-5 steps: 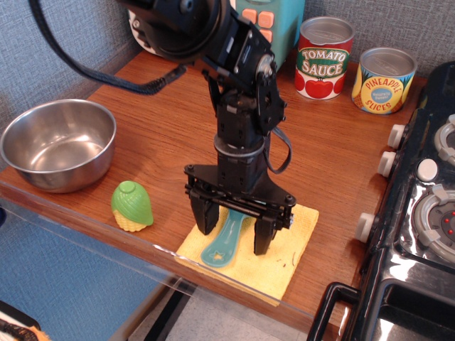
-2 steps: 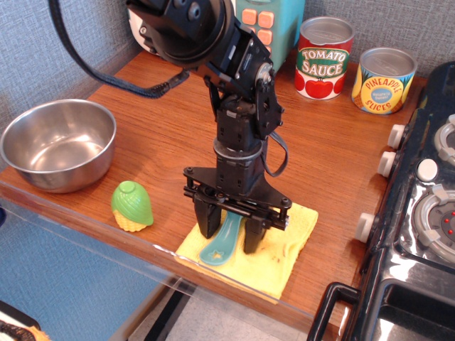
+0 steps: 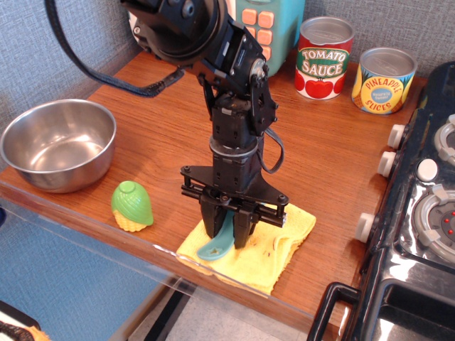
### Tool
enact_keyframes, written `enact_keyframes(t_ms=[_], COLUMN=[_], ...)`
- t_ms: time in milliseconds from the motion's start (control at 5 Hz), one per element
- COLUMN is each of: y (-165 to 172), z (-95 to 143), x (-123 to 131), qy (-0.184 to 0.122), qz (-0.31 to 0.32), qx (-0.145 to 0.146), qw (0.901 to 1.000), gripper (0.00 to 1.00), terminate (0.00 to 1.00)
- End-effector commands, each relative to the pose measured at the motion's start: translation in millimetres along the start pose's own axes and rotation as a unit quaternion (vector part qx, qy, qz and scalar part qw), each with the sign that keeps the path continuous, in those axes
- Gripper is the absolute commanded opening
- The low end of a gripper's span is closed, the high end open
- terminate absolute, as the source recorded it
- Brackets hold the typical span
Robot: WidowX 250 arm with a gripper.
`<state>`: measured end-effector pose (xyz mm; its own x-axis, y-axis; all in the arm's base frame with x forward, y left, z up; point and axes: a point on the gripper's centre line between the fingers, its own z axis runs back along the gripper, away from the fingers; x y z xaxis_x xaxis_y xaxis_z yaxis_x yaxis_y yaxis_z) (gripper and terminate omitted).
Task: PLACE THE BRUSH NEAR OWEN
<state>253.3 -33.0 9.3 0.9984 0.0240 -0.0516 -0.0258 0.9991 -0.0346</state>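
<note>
The brush's teal handle (image 3: 217, 246) lies on a yellow cloth (image 3: 274, 249) near the table's front edge; its bristle head is hidden under the gripper. My gripper (image 3: 227, 233) points straight down over the cloth, its two black fingers closed against the handle's sides. The toy microwave oven (image 3: 274, 25) shows only as a teal corner with salmon-orange buttons at the back, mostly hidden behind the arm. It stands far behind the gripper.
A steel bowl (image 3: 57, 142) sits at the left. A green and yellow toy corn piece (image 3: 131, 204) lies left of the cloth. A tomato sauce can (image 3: 323, 57) and a pineapple slices can (image 3: 384, 79) stand at the back. A black stove (image 3: 419, 213) with white knobs fills the right.
The fingers have closed from wide apart to tight against the brush handle. The gripper shifted slightly left, and the yellow cloth has bunched up under it.
</note>
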Motion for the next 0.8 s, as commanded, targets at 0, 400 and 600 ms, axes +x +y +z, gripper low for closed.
enact_keyframes(t_ms=[0, 400, 600], y=[-2, 2, 7], z=[17, 34, 36], x=[4, 14, 20], qy=[-0.022, -0.047, -0.051], qz=[-0.015, -0.012, -0.007], qx=[-0.005, -0.006, -0.004], qw=[0.9996, 0.9988, 0.9987], gripper=[1.00, 1.00, 1.00], terminate=[0.00, 0.00, 0.00])
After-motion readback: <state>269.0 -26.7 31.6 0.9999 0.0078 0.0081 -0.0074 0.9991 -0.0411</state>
